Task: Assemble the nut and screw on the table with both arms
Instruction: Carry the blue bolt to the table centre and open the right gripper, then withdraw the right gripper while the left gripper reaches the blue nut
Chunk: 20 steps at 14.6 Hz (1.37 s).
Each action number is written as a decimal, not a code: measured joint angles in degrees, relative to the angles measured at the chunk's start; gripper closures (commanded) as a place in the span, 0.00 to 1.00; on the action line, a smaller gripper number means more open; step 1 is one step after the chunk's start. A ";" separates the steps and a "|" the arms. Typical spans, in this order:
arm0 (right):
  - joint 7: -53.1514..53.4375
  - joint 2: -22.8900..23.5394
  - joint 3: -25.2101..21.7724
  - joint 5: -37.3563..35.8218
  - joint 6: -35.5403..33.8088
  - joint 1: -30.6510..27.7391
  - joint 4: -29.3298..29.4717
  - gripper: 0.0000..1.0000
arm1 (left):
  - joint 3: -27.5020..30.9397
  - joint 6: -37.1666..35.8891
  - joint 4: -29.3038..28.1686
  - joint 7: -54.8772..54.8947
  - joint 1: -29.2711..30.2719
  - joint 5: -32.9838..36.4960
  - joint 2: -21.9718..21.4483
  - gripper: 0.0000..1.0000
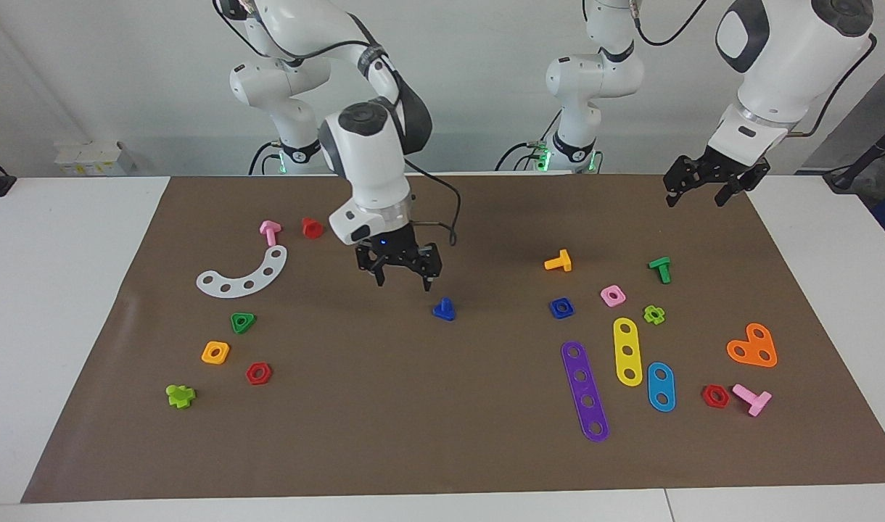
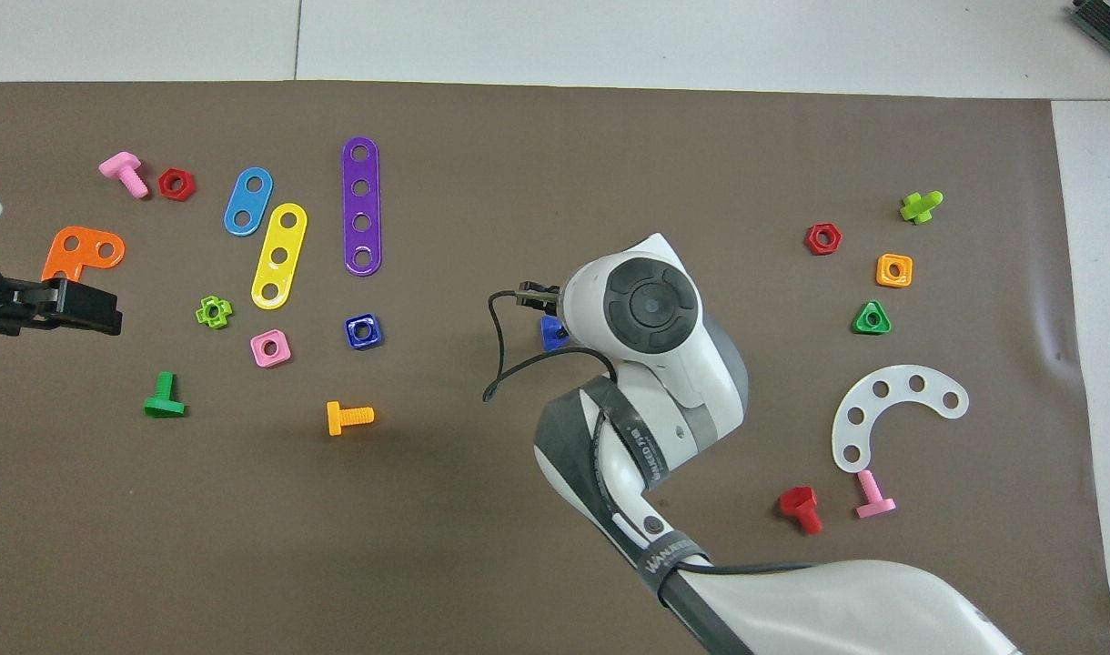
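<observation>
The dark-blue screw (image 1: 444, 309) stands on its flat head in the middle of the brown mat (image 1: 442, 435), free of any gripper; from overhead only part of the screw (image 2: 549, 333) shows beside the right arm's wrist. The blue square nut (image 1: 561, 308) (image 2: 363, 331) lies flat beside it, toward the left arm's end. My right gripper (image 1: 403, 281) hangs open and empty above the mat, a little toward the right arm's end from the screw. My left gripper (image 1: 696, 197) (image 2: 109, 315) waits open in the air over the mat's edge at the left arm's end.
Around the nut lie an orange bolt (image 1: 558, 261), a pink nut (image 1: 612, 295), a green bolt (image 1: 660, 269), and purple (image 1: 585, 391) and yellow (image 1: 627, 351) strips. At the right arm's end are a white curved plate (image 1: 243, 275), a red bolt (image 1: 311, 227) and several nuts.
</observation>
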 measured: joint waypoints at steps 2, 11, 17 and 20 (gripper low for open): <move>-6.10 -2.73 -0.07 -0.01 -2.92 -5.06 -0.02 0.00 | -0.05 0.00 -0.26 0.03 0.00 -0.60 -0.01 0.05; -25.69 -14.26 -0.25 -0.02 -24.83 -21.62 0.00 0.00 | -1.10 7.41 -3.79 -7.31 -3.91 -4.12 4.19 0.15; -30.77 -16.23 -0.30 -1.93 -34.82 -26.35 7.59 0.00 | -1.42 23.11 -8.56 -21.47 -10.41 -4.12 10.69 0.21; -30.98 -16.13 -0.29 -2.06 -38.00 -26.67 10.96 0.00 | -1.36 26.48 -11.96 -22.83 -10.52 -4.12 11.86 0.22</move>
